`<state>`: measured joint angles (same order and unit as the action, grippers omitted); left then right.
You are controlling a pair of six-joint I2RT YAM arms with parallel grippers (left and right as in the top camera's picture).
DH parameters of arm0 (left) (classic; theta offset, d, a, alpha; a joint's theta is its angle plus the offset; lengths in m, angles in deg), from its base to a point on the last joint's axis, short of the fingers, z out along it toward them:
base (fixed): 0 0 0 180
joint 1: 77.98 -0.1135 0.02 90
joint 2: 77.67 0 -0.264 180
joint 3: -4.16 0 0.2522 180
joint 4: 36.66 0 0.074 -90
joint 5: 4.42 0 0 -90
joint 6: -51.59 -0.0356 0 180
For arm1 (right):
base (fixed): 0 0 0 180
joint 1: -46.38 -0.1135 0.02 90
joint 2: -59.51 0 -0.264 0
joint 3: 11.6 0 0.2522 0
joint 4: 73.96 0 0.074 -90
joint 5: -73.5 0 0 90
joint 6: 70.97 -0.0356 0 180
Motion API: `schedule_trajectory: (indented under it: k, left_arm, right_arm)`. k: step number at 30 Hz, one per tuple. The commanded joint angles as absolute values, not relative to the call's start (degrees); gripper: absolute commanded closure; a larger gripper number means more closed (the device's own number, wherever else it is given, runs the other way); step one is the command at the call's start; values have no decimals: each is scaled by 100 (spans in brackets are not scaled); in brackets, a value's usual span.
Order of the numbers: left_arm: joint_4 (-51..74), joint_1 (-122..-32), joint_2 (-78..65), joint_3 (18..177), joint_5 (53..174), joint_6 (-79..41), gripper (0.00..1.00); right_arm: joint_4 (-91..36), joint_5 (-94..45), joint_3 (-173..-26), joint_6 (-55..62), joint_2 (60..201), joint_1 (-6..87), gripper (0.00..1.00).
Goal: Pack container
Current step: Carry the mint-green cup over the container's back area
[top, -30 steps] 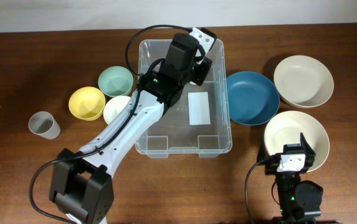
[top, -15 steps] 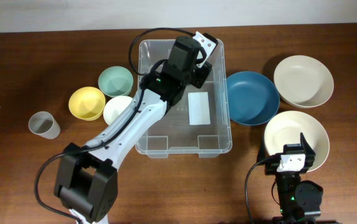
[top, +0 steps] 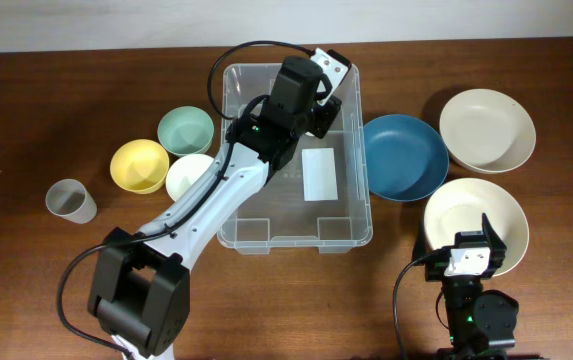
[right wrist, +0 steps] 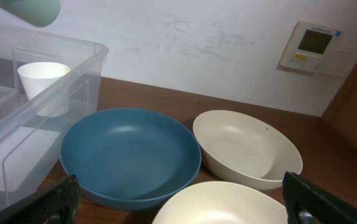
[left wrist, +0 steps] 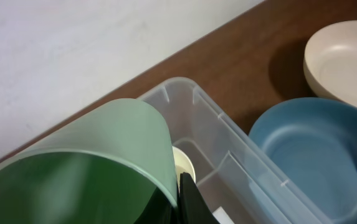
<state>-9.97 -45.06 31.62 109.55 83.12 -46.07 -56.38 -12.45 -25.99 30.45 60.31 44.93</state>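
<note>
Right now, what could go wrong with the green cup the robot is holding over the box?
1. The left tool holds the green cup above a white cup in the container. Dropped there, it might knock that cup over.
2. It hangs close to the container's far corner, so it could clip the rim and tumble out toward the blue bowl.

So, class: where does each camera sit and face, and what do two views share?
Overhead: above the table, looking down on the container; left arm and right arm show.
Left wrist: over the container, facing the far wall; its finger and held green cup show.
Right wrist: low at the table's near edge, facing the wall; its open fingers show.
Both wrist views share the blue bowl.
</note>
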Motion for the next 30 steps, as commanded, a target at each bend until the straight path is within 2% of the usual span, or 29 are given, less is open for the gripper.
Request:
schedule_trajectory:
  k: [1,12,30]
  left_arm:
    - [-1229,-4549,3335,11023,8218,-4863,99]
    - [-1771,-4753,3776,11023,7822,-4854,99]
    - [-680,-4766,3674,11025,8096,-4813,99]
  right_arm:
    - [-5608,-1153,-2568,3062,5998,4532,1]
    - [-5608,-1153,-2568,3062,5998,4532,1]
    - [-5608,-1153,-2568,3062,5998,4532,1]
